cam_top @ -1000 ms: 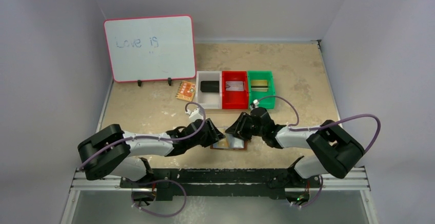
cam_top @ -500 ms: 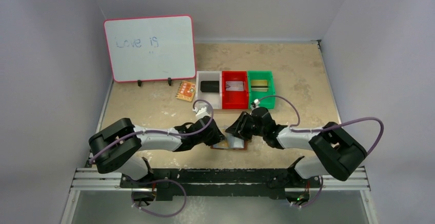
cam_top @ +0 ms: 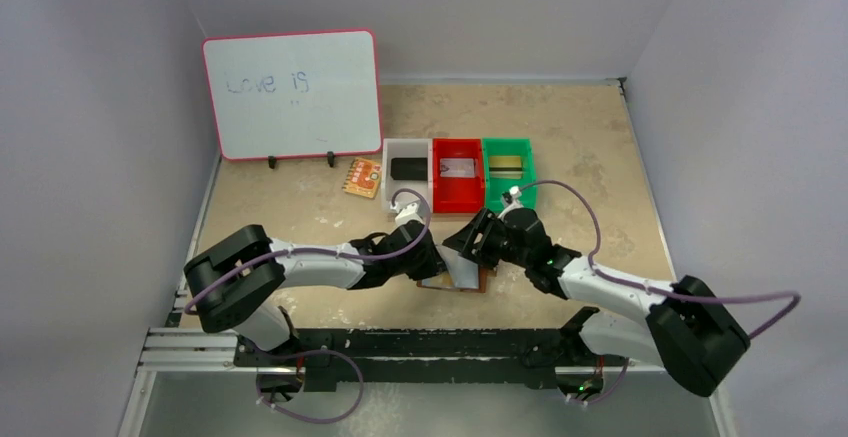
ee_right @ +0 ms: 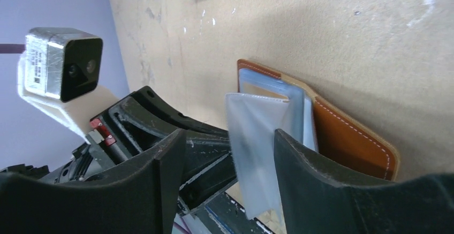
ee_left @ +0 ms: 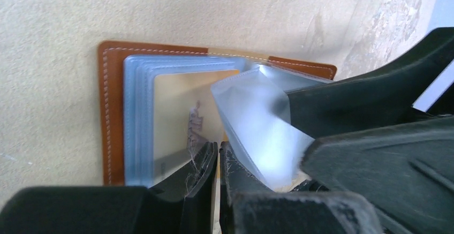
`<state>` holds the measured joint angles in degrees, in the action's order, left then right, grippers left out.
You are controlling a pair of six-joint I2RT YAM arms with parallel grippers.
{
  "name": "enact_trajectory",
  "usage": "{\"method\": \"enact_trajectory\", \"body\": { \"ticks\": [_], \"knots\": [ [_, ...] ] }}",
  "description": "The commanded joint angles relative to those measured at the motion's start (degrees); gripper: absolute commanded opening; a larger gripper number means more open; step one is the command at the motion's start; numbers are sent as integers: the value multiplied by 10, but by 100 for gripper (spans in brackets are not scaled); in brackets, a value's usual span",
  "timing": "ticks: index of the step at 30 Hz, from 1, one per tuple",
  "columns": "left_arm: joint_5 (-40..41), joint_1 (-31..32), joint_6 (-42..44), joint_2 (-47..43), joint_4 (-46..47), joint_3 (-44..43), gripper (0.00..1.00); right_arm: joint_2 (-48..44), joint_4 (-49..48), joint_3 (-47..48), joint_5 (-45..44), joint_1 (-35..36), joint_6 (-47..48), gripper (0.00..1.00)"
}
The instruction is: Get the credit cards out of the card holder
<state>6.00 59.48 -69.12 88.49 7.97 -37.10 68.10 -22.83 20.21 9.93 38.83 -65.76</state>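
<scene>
Standing far left: whiteboard (cam_top: 291,94), pink-framed, upright on two small feet at the back-left of the beige table (cam_top: 590,157), with faint writing on it.
orange-yellow spiral-bound notebook (cam_top: 362,176): flat on the table, just right of the whiteboard's feet and just left of the bins.
white bin (cam_top: 390,185): leftmost of three bins set touching in a row; a black rectangular thing lies inside.
left gripper (ee_left: 218,151): reaches in from the left over the holder; its jaws are pressed almost together on a thin cream edge, which looks like the card's.
red bin (cam_top: 458,197): the middle bin, with a pale flat thing in it.
card holder (ee_left: 111,116): brown leather with white stitching, lying open and flat on the table near the arms' bases, in front of the bins and under both grippers.
clear sleeves (ee_left: 138,121): a blue-tinted stack fanned inside the holder.
credit card (ee_left: 176,111): cream, lying among the sleeves; its lower edge meets the left fingertips.
sleeve leaf (ee_left: 257,132): one clear leaf lifted and bent up off the stack.
right gripper (ee_right: 229,137): comes in from the right, jaws standing wide apart; the lifted leaf rises between them, clamped by neither.
green bin (cam_top: 524,172): rightmost, holding a yellow-gold flat thing with a dark band.
</scene>
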Motion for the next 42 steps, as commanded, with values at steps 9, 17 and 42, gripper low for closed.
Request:
{"method": "enact_trajectory", "body": {
  "ticks": [9,17,42],
  "knots": [
    [-28,8,34,25,38,-45,7,-188,161,-5,-133,-2,-12,72],
    [-62,11,35,57,79,-63,9,-166,174,6,-127,-2,-8,54],
    [-97,37,45,137,59,-113,11,-182,228,4,-169,-2,-30,27]
  ]
}}
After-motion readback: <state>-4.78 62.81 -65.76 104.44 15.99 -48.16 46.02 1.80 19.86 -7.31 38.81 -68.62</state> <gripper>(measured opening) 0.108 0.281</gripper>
